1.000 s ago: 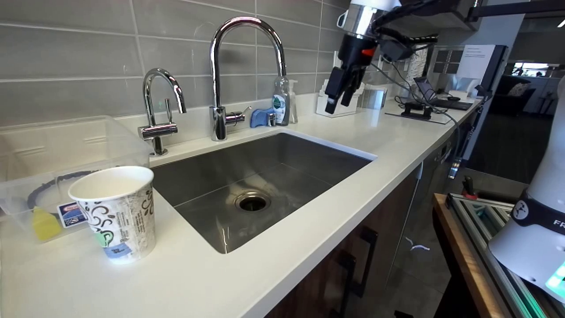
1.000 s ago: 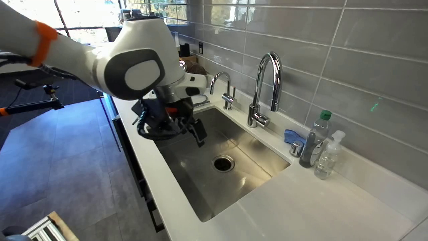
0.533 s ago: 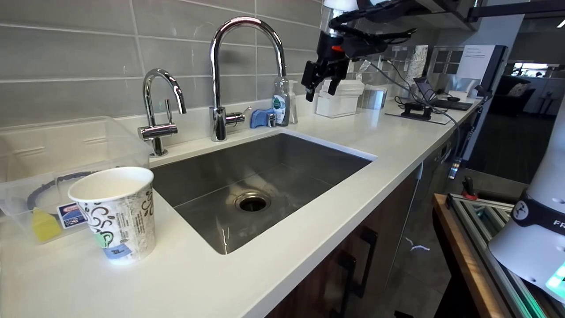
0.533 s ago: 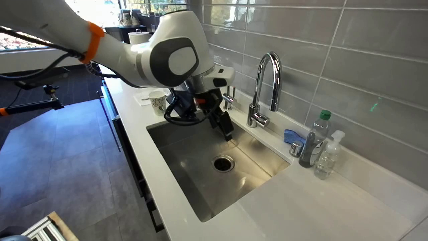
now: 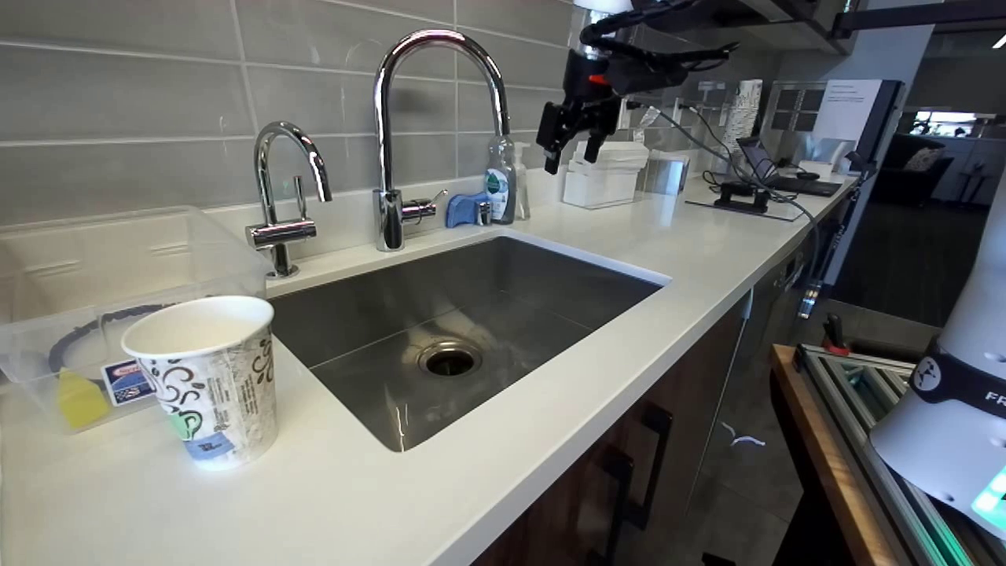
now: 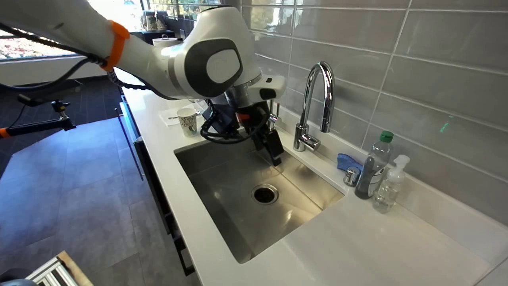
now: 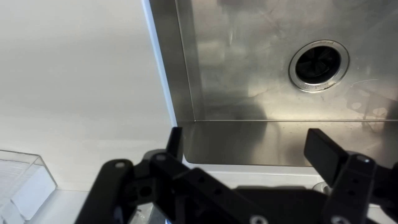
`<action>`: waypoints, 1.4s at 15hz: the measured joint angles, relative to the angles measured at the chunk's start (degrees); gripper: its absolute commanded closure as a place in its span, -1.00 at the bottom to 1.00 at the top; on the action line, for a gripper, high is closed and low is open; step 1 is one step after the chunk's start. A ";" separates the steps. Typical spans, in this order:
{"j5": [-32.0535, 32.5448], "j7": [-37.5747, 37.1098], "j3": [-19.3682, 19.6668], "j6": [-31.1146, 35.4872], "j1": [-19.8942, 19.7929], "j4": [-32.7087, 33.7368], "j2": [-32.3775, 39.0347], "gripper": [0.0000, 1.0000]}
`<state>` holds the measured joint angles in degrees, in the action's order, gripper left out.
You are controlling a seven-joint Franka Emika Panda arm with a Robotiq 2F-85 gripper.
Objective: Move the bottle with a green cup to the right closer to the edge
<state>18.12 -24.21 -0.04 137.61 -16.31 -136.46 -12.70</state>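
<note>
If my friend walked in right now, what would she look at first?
Probably the big white robot arm, across the upper left of an exterior view, its black gripper open. Then maybe the patterned paper cup, large at the lower left of an exterior view. The bottle with a green cap pops out too, beside a clear pump bottle.

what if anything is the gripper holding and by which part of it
Nothing: the gripper has open jaws with nothing between them, and the green-capped bottle stands apart, beside the sink.
</note>
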 measured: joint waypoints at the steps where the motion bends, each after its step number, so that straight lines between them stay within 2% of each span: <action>1: 0.06 0.97 0.73 -1.72 -0.01 1.69 0.63 -1.00; 5: 0.25 7.56 4.77 -8.08 -0.06 11.66 6.58 -1.00; 9: -1.40 18.98 7.86 -10.80 0.43 22.28 15.50 -1.00; 14: -9.73 35.10 9.09 -12.73 0.11 34.09 24.94 -1.00; 17: -14.97 43.20 9.16 -16.89 -1.23 39.87 28.54 -1.00; 21: -15.12 45.70 9.82 -19.53 -2.29 44.88 31.77 -1.00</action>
<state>2.99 21.49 9.79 118.08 -18.60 -91.58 19.07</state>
